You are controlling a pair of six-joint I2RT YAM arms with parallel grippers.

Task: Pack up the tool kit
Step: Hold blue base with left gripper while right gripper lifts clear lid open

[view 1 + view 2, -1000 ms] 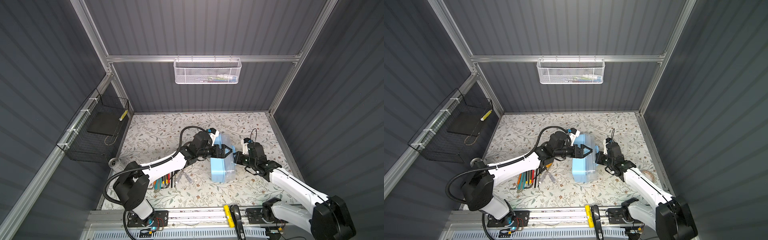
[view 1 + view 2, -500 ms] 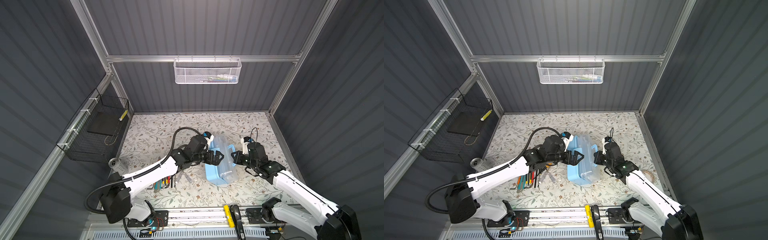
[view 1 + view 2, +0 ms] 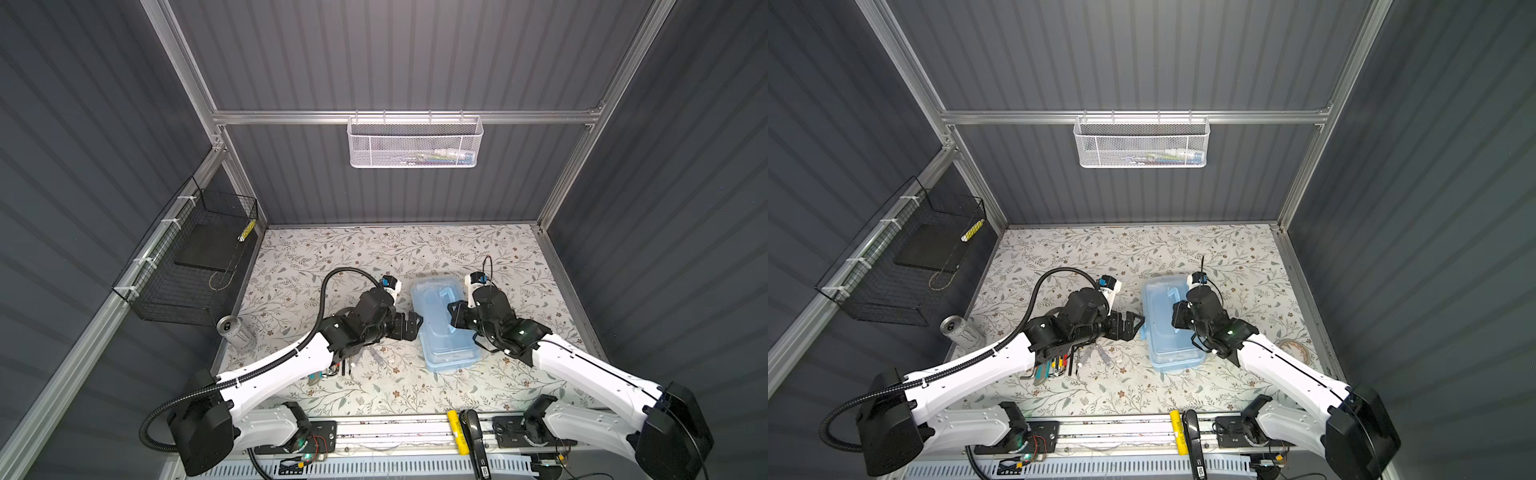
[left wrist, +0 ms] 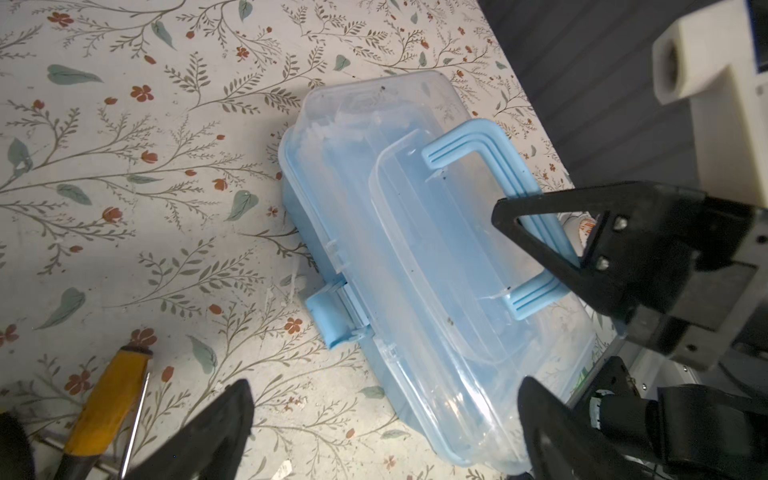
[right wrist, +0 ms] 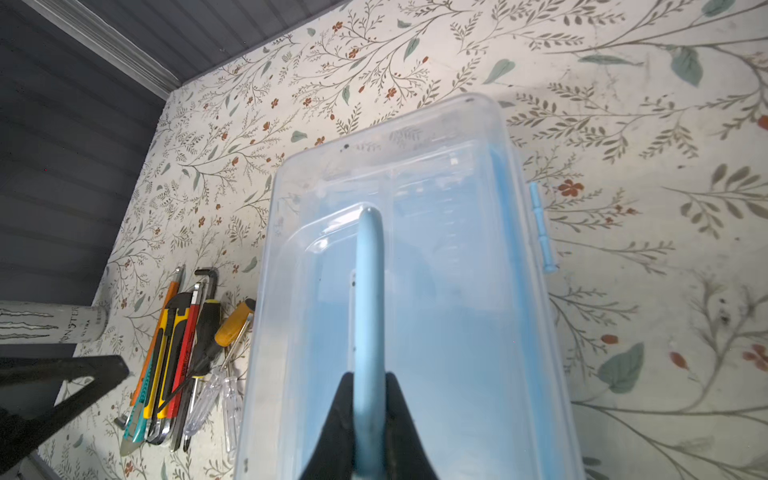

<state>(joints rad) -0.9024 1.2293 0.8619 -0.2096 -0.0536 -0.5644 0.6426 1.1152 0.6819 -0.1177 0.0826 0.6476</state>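
Setting: floral-patterned tabletop (image 3: pixel 374 249) inside dark grey ribbed walls. White mesh basket (image 3: pixel 414 143) on the back rail, black wire basket (image 3: pixel 187 266) on the left wall, drinks can (image 3: pixel 235 330) below it at the table edge.

Tool kit (image 3: pixel 442 328): light blue base, clear lid down. Lies near the middle of the tabletop, between the two arms, long side running front to back.

Right gripper (image 5: pixel 370 386): clenched on the kit's light blue handle (image 5: pixel 370 291), one black finger on each face of the bar. Handle raised upright above the lid.

Left gripper (image 3: pixel 409 326): fully released, holding nothing. Sits just beside the kit's left long side, tips pointing at it. Contact with the box cannot be told.

Hand tools (image 5: pixel 187 353): a row of screwdrivers, a hex key and a utility knife on the tabletop left of the kit, next to the left arm.

Views compared:
- Right wrist view: shows the pinch on the handle up close and the whole tool row. In both top views the grip is masked by the gripper body.
- Left wrist view: shows the light blue latch (image 4: pixel 332 316) on the kit's near side and the arch of the handle.
- Top views: tools largely under the left arm in one, partly clear (image 3: pixel 1054 368) beside it.
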